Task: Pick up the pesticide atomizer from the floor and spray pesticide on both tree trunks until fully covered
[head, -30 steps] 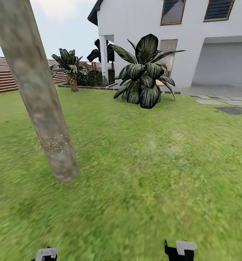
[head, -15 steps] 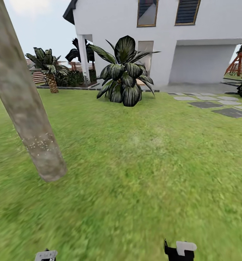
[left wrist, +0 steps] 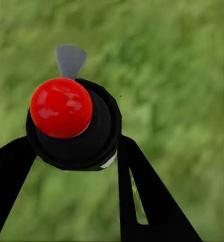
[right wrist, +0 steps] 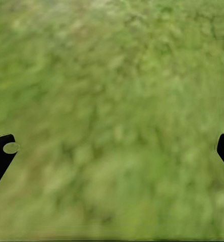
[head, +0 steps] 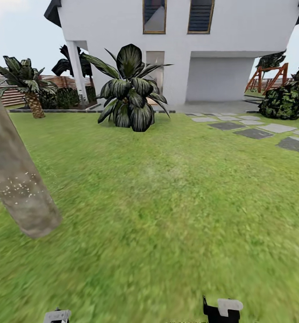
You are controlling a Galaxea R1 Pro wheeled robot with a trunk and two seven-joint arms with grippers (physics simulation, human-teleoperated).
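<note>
The pesticide atomizer, black-bodied w/ round red cap and grey nozzle (left wrist: 71, 121), is clamped between the black fingers of the left gripper (left wrist: 74, 151), held over green grass floor (head: 167, 215). The thick beige-grey tree trunk (head: 15, 184) is seen at near left, dotted w/ tiny white pesticide specks (head: 21, 184). The right gripper (right wrist: 112, 146) is spread wide, nothing held. A broad-leaved dark plant (head: 129, 89) and white house (head: 180, 36) are seen far; grey paving slabs (head: 252, 132) far right.
</note>
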